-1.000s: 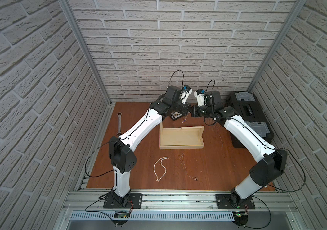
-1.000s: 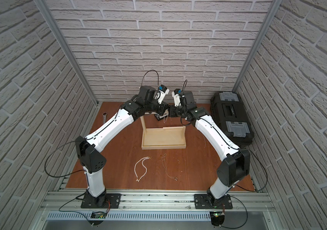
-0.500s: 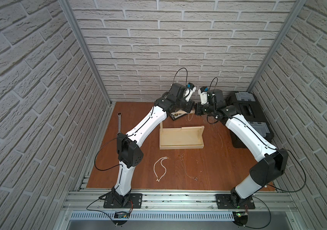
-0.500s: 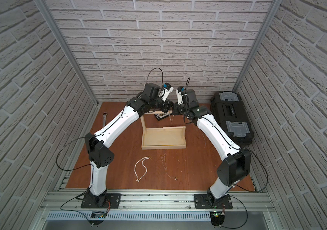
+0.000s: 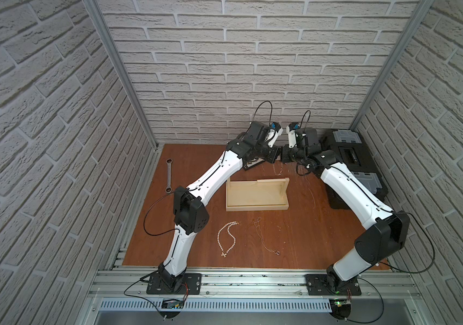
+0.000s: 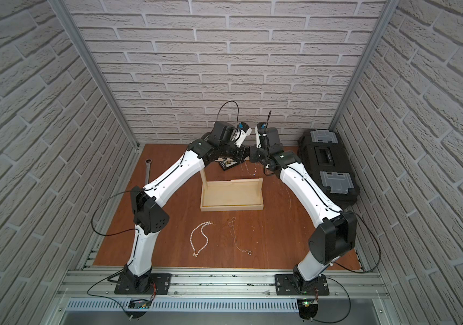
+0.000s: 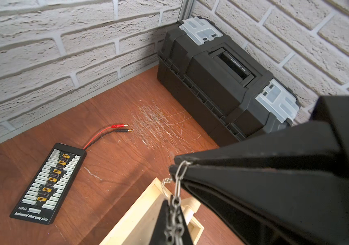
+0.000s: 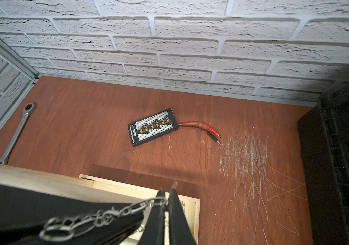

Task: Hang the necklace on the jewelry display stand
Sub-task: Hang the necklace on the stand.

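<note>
Your silver chain necklace is stretched between both grippers above the right end of the jewelry display stand, mid-table. The left gripper and right gripper are each clamped on it. The black toolbox sits lidded. The board reads "balanced charging plate". Your left elbow has swung inward since a second ago.

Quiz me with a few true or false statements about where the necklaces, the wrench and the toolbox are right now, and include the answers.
1. The left gripper and right gripper are both shut on the silver chain necklace. True.
2. The pearl necklace hangs on the jewelry display stand. False: it lies on the table in front of the stand.
3. The wrench lies in the stand's tray. False: it lies on the table near the side wall.
4. The black toolbox stands in a back corner. True.
</note>
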Controlling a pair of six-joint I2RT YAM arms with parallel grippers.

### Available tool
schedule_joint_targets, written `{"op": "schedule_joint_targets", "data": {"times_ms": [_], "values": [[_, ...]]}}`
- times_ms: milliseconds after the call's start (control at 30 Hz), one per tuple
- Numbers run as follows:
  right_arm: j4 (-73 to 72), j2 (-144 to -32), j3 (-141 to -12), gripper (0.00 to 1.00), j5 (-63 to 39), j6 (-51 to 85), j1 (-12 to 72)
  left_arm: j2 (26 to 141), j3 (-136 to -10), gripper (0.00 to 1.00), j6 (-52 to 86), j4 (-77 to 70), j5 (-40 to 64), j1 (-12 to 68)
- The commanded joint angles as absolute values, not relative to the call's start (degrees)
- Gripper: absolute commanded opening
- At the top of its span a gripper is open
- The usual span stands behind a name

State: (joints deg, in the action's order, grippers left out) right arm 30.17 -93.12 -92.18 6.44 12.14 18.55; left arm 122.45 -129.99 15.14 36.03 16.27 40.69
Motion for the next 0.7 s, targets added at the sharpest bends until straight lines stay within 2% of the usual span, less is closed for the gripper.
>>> {"op": "schedule_joint_targets", "data": {"times_ms": [0,233,667], "values": [[27.2,-93.0,-91.9,0.09,7.1,11.0,18.1,123.2,-131.5,0.00,15.8,34.5,15.9,40.8],[27.7,-97.5,-96.4,0.08,1.3,11.7,18.1,122.3,-130.5,0.00,17.1,34.0,14.0,39.9],[33.2,-104.6,-107.2,0.08,-4.7,9.3,23.0,111.9,-116.7,0.00,19.2,28.9,11.1,37.0]]}}
